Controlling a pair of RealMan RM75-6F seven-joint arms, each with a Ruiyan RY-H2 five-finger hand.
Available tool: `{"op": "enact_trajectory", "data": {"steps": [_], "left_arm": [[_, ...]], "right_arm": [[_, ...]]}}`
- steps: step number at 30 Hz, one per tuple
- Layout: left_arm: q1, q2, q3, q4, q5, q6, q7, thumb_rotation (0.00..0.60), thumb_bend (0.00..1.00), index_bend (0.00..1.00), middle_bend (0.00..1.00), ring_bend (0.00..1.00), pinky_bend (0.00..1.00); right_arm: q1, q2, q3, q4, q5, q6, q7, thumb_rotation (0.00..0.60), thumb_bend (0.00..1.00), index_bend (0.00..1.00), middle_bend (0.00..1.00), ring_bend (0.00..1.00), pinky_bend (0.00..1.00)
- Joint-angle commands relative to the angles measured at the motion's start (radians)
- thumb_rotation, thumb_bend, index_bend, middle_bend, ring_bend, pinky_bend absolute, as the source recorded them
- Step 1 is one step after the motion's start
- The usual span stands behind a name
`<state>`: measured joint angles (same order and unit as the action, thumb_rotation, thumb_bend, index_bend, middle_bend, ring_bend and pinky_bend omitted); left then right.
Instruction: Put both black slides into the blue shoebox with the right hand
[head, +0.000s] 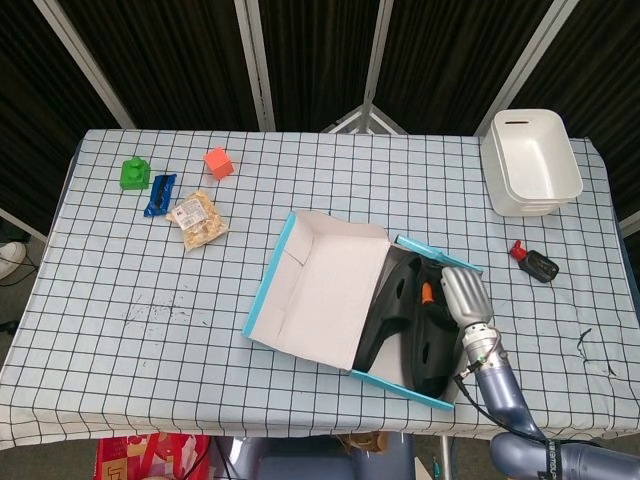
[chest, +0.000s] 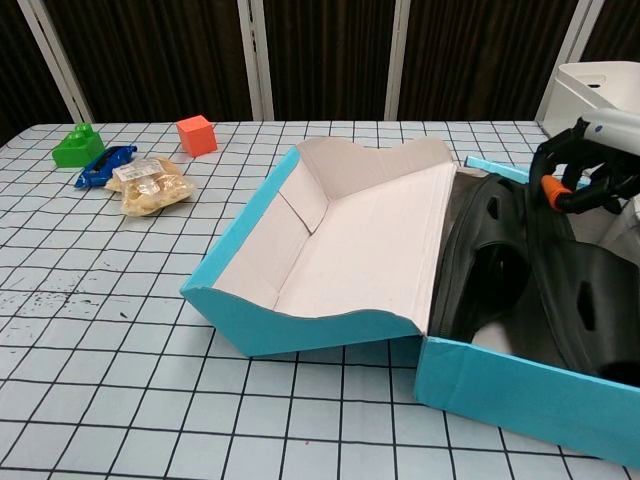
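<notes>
At lower right, both black slides (head: 412, 322) are seen inside the blue shoebox (head: 300, 345), the right hand (head: 462, 295) poised above with fingers curled, nothing held.

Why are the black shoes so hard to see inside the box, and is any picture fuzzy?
Head view: sharp and evenly lit, but the black slides sit in shadow inside the blue shoebox, so they look like one dark shape. Chest view: the holes in the slides show more clearly; the right hand at the frame edge is slightly soft. No strong glare in either view.
</notes>
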<state>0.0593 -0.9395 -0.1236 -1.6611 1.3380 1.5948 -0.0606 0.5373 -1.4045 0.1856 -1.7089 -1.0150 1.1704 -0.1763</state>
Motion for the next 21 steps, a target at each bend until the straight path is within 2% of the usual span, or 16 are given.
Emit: {"op": "enact_trajectory", "data": {"steps": [1, 7, 11, 21], "left_arm": [[-0.002, -0.001, 0.000, 0.000, -0.001, -0.002, 0.004, 0.600, 0.37, 0.03, 0.00, 0.00, 0.03], [-0.004, -0.004, -0.003, 0.001, -0.009, -0.003, 0.009, 0.600, 0.37, 0.03, 0.00, 0.00, 0.03], [-0.004, -0.004, -0.002, 0.002, -0.007, -0.004, 0.010, 0.600, 0.37, 0.03, 0.00, 0.00, 0.03], [-0.004, -0.002, 0.000, 0.000, -0.003, -0.004, 0.006, 0.600, 0.37, 0.03, 0.00, 0.00, 0.03]], "right_arm": [[0.001, -0.017, -0.008, 0.017, 0.001, -0.010, -0.009, 0.600, 0.64, 0.72, 0.50, 0.56, 0.76], [-0.004, -0.055, -0.034, 0.065, -0.015, -0.018, -0.038, 0.600, 0.64, 0.72, 0.50, 0.56, 0.76], [-0.011, -0.066, -0.033, 0.074, -0.019, -0.022, -0.029, 0.600, 0.64, 0.72, 0.50, 0.56, 0.76], [-0.024, -0.023, -0.003, -0.019, -0.057, 0.024, -0.044, 0.600, 0.64, 0.71, 0.50, 0.54, 0.76]]}}
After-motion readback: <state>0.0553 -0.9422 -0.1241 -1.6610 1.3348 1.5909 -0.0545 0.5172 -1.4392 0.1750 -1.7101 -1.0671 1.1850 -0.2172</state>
